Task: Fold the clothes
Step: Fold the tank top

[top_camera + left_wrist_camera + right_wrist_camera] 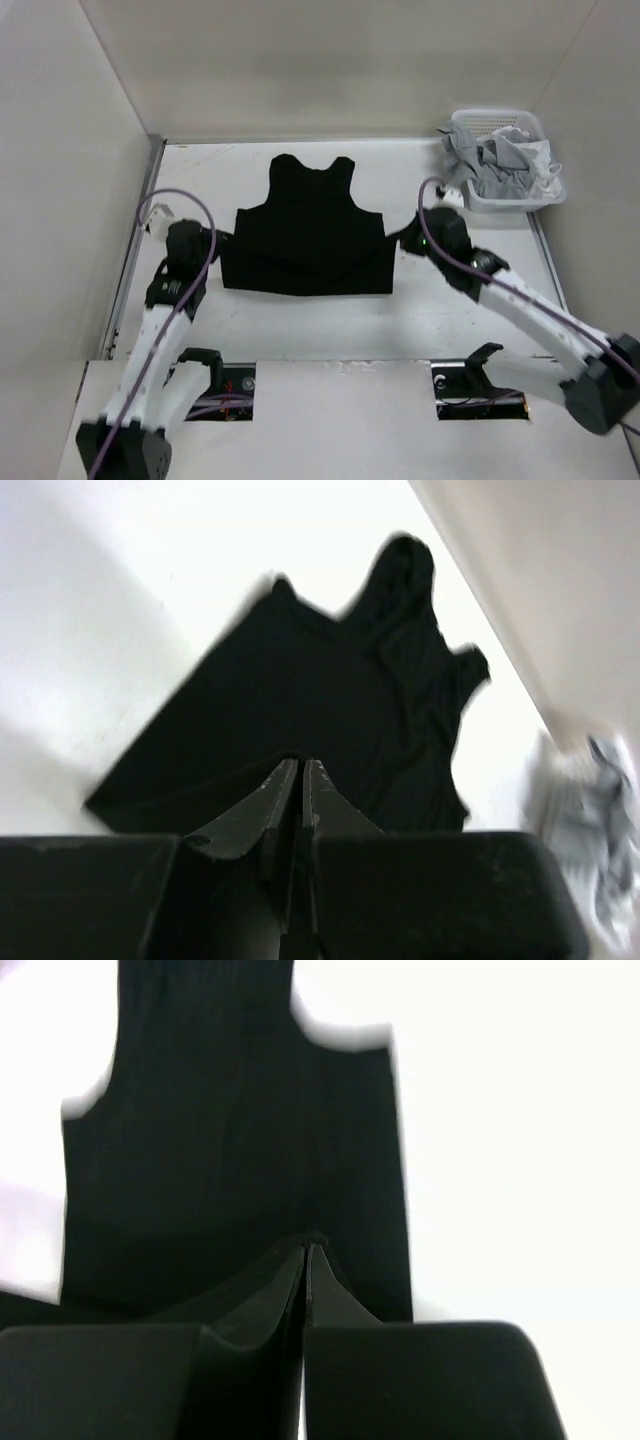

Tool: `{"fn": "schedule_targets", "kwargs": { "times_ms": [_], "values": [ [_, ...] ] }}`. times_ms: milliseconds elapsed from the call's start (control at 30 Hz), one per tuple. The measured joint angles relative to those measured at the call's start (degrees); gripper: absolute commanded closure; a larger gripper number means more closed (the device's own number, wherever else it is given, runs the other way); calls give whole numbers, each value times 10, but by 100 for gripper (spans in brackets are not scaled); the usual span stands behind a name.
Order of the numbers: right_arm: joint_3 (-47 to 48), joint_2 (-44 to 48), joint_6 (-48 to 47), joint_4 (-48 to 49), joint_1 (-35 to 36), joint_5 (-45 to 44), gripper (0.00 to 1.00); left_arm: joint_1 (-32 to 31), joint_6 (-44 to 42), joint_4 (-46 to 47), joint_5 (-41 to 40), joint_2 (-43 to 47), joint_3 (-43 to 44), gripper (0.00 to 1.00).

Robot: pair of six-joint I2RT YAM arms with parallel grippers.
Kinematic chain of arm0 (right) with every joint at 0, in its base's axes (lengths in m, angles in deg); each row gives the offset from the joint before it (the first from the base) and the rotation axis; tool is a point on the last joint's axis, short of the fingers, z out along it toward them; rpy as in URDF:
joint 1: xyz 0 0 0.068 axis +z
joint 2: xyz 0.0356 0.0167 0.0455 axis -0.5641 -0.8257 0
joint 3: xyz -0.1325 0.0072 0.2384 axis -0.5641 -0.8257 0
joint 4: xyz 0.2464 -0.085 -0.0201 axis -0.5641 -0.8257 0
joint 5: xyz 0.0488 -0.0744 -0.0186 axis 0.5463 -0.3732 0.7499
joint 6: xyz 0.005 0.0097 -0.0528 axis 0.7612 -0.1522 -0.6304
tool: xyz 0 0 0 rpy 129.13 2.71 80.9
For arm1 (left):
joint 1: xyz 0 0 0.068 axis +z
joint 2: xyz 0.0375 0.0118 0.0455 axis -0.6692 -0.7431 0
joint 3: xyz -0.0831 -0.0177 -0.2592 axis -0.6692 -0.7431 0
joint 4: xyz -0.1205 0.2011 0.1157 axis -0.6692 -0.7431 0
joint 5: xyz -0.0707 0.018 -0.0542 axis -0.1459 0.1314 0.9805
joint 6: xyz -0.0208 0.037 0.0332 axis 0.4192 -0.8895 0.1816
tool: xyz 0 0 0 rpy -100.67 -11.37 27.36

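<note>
The black tank top [308, 235] lies spread flat in the middle of the white table [300, 325], its neck end toward the far wall and its wide, straight lower edge toward the arms. The left gripper [221, 243] sits at the shirt's left edge and the right gripper [401, 238] at its right edge, level with each other. In both wrist views the fingers are pressed together with almost no gap, their tips over the dark cloth. Each pair has fabric pinched between them. At the far right corner, well apart from the shirt, a white basket [520, 202] holds crumpled grey and white garments [500, 158].
</note>
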Motion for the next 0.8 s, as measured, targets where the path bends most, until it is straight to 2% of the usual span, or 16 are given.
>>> {"fn": "schedule_targets", "kwargs": {
  "times_ms": [100, 233, 267, 400, 467, 533, 600, 733, 800],
  "values": [
    [120, -155, -29, 65, -108, 72, 100, 17, 0, 96, -17, -168, 70, 100],
    [327, -354, -54, 111, -162, 134, 98, 30, -7, 190, -25, -392, 230, 95],
    [385, -403, -57, 114, -169, 148, 94, 32, -13, 206, -24, -448, 282, 92],
    [580, -575, -65, 116, -193, 176, 57, 40, -33, 247, -9, -632, 460, 62],
    [630, -632, -64, 114, -200, 181, 52, 46, -33, 254, 6, -690, 500, 57],
    [632, -655, -62, 102, -206, 183, 52, 52, -33, 249, 17, -705, 490, 56],
    [593, -649, -62, 92, -208, 181, 56, 56, -32, 254, 18, -685, 434, 58],
    [406, -551, -64, 117, -196, 172, 87, 50, -24, 268, 5, -556, 245, 67],
    [303, -479, -59, 134, -181, 169, 94, 37, -13, 275, 0, -468, 148, 68]
  ]
}}
